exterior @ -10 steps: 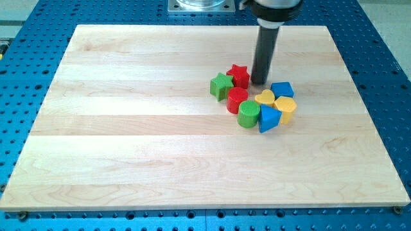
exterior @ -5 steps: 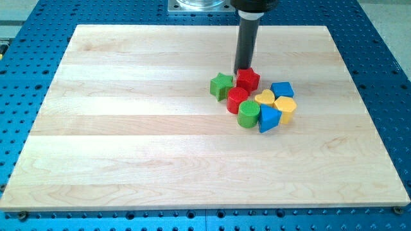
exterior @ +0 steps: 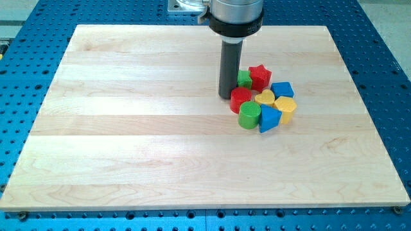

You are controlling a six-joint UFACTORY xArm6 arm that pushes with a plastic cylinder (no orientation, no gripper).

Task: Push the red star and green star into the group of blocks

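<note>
- Wooden counter on a blue perforated base, filling most of the frame.
- Dark rod tool upright, right of centre in the upper half; no jaws on it, so neither wide nor narrow, and holding nothing.
- My tip down on the counter at the upper left edge of the cluster, touching or just beside the green star and the red cylinder.
- Green star partly hidden behind the rod, pressed against the red star on its right.
- Red star at the cluster's top, just above the yellow heart and beside the blue cube.
- Below: green cylinder, blue wedge-like block, second yellow block at far right, all packed close together.
</note>
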